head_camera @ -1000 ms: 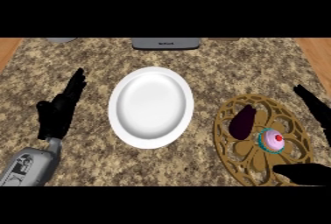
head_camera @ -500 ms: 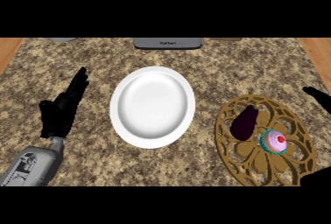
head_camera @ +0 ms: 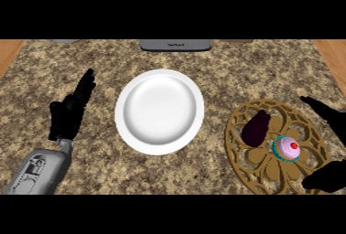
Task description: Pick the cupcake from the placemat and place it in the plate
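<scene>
A cupcake (head_camera: 289, 148) with pink icing, a red cherry and a teal wrapper stands on the right part of a round golden openwork placemat (head_camera: 251, 170). The white oval plate (head_camera: 159, 112) lies in the counter's middle with nothing on it. My right hand (head_camera: 329, 179) is open at the right edge, its fingers (head_camera: 323, 109) above the cupcake and its thumb below it, touching neither. Far from both, my left hand (head_camera: 67, 114) rests open left of the plate, fingers up.
A dark purple oblong thing (head_camera: 255, 128) lies on the placemat just left of the cupcake. A grey appliance (head_camera: 175, 44) stands at the counter's far edge. Wooden strips (head_camera: 332, 51) border the stone counter on both sides.
My right hand slid toward the right edge, then came back in a little around the cupcake. The left hand shifted a little toward the plate; the plate and cupcake stay where they were.
</scene>
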Robot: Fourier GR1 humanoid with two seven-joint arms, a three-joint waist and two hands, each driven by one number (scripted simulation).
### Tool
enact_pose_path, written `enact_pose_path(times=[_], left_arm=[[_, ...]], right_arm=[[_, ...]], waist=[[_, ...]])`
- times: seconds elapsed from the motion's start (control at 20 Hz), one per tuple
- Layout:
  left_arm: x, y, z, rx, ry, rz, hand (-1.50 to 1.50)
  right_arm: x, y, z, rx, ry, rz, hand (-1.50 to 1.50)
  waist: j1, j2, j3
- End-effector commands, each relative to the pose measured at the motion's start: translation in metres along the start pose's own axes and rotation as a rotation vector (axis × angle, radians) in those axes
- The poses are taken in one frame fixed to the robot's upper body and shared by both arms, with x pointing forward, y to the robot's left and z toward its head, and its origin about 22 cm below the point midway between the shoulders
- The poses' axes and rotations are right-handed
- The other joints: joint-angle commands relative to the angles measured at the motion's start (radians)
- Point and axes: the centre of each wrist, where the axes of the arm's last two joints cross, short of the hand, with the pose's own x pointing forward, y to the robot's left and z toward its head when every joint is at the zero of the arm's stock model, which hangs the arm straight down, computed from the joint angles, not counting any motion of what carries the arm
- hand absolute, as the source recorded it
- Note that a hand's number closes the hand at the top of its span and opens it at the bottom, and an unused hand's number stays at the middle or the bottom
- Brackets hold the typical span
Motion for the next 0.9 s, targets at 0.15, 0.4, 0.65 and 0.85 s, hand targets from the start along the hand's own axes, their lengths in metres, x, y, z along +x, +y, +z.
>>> enact_pose_path(times=[0.15, 0.4, 0.65, 0.85], left_arm=[[0.005, 0.008, -0.003, -0.001, 0.013, -0.004, 0.00], [0.011, 0.016, 0.018, -0.016, -0.003, 0.001, 0.00], [0.010, 0.013, 0.006, -0.015, 0.013, -0.011, 0.00], [0.003, 0.005, -0.006, -0.001, 0.005, -0.004, 0.00]], right_arm=[[-0.010, 0.029, -0.025, 0.075, 0.051, 0.048, -1.50], [-0.017, 0.053, -0.054, 0.109, 0.066, 0.052, -1.50], [-0.025, 0.063, -0.047, 0.113, 0.077, 0.049, -1.50], [-0.030, 0.062, -0.063, 0.151, 0.079, 0.075, -1.50]], waist=[[-0.002, -0.001, 0.000], [0.009, -0.001, 0.001], [0.000, -0.001, 0.000], [-0.002, 0.000, 0.000]])
